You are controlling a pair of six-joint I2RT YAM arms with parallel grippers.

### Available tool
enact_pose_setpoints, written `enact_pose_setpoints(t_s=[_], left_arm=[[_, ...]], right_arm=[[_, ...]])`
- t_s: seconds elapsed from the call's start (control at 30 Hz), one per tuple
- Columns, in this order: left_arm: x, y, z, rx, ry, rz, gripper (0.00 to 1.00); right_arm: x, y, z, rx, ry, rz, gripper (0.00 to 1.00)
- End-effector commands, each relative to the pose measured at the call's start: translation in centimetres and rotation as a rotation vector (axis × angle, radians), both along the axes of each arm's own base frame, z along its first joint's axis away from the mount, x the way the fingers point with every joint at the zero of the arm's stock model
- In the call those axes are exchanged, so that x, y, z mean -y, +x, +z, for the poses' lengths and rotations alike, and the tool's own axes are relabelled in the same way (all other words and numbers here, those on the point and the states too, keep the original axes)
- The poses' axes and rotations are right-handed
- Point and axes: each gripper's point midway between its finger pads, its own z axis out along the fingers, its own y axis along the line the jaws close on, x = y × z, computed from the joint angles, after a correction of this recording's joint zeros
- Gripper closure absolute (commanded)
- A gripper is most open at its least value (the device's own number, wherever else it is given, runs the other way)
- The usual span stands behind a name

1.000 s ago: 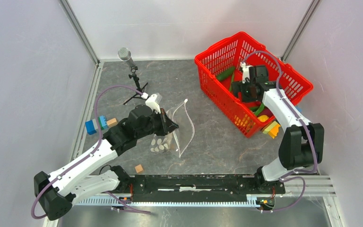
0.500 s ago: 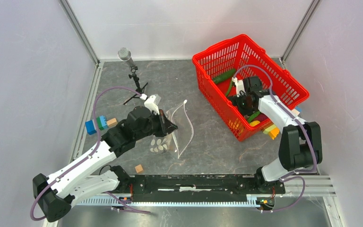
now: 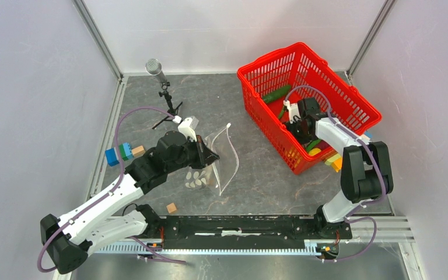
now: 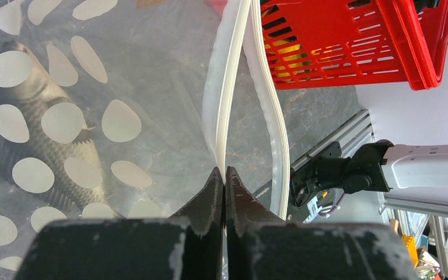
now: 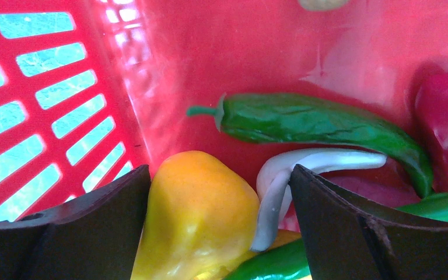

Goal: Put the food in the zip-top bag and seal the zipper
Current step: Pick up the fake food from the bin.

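Right wrist view shows the right gripper (image 5: 220,175) spread wide in the red basket (image 5: 52,116) with the yellow piece (image 5: 201,216) between its fingers at 6 o'clock, while the left gripper (image 4: 224,175) is clamped on the zipper (image 4: 228,87) at its 12 o'clock, over a grey table (image 3: 256,175) with white walls (image 3: 221,29).

The grey marbled bench (image 3: 256,169) carries a red basket (image 3: 271,125) at far right, with yellow and orange blocks (image 3: 333,161) just beside its near right corner. Far left stands a mic (image 3: 154,67) on a tripod. At left sit blue-green blocks (image 3: 119,153) and a wooden cube (image 3: 138,150); another cube (image 3: 171,207) lies nearer. The dotted bag (image 3: 198,179) touches down mid-left.
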Motion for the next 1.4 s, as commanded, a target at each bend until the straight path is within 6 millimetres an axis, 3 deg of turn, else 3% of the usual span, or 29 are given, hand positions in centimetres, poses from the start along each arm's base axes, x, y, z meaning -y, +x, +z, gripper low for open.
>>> enact_pose_setpoints(t_s=[0.0, 0.37, 0.47, 0.6, 0.73, 0.83, 0.9, 1.07, 1.37], left_arm=[[-0.4, 0.1, 0.7, 0.046, 0.006, -0.005, 0.98], [-0.1, 0.2, 0.5, 0.039, 0.007, -0.010, 0.98], [-0.4, 0.5, 0.6, 0.050, 0.038, 0.001, 0.98], [-0.9, 0.8, 0.9, 0.067, 0.065, 0.013, 0.98], [-0.8, 0.7, 1.0, 0.064, 0.059, 0.008, 0.98], [-0.8, 0.6, 1.0, 0.061, 0.055, 0.010, 0.98], [-0.8, 0.6, 1.0, 0.059, 0.049, 0.012, 0.98], [-0.7, 0.6, 0.9, 0.053, 0.045, 0.007, 0.98], [-0.5, 0.4, 0.9, 0.049, 0.039, -0.002, 0.98]], right_arm=[[-0.6, -0.9, 0.3, -0.029, 0.039, 0.027, 0.04], [-0.4, -1.8, 3.0, 0.008, 0.035, 0.056, 0.02], [-0.2, -2.6, 2.5, 0.003, 0.031, 0.055, 0.02], [0.2, -3.8, 0.2, -0.050, 0.013, 0.040, 0.02], [0.0, -3.7, -0.6, -0.049, 0.027, 0.046, 0.02], [0.5, -2.9, 0.0, -0.021, -0.001, 0.020, 0.15], [0.3, -2.0, 1.0, 0.030, 0.009, 0.014, 0.26], [-0.1, 0.3, 4.7, 0.183, 0.048, -0.027, 0.39], [1.2, 1.7, 13.6, 0.506, 0.063, -0.139, 0.45]])
